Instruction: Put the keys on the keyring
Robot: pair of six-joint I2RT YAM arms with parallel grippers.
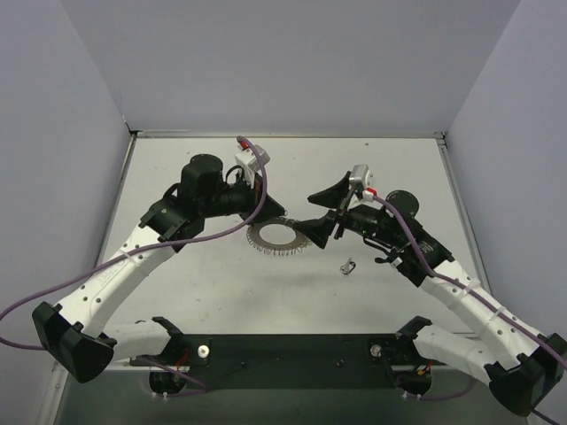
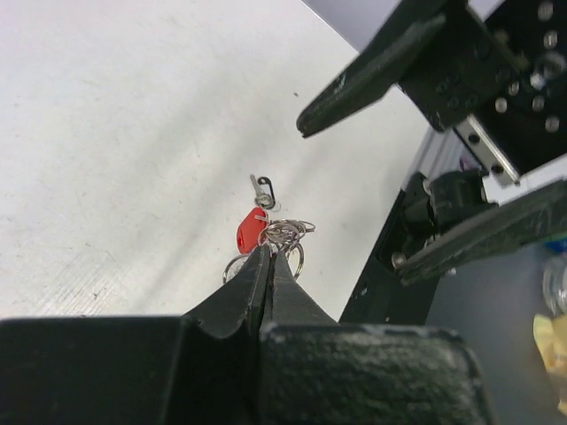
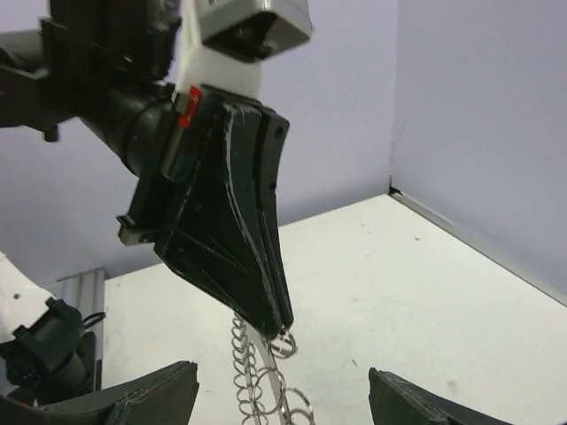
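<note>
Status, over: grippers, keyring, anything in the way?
Left gripper shut on the keyring, red key beside its tips. Right gripper open, facing it. Grey piece lying apart, nothing blocking.

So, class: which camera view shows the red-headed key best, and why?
Left wrist: the red-headed key sits clear at the tips of the left gripper. Top and right wrist views show only the keyring, no red key.

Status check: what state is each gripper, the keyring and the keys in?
left gripper: shut on the keyring.
right gripper: open, holding nothing.
keyring: pinched at one edge.
red key: by the pinched rings; threaded or not, unclear.
grey metal piece: loose on the table.
</note>
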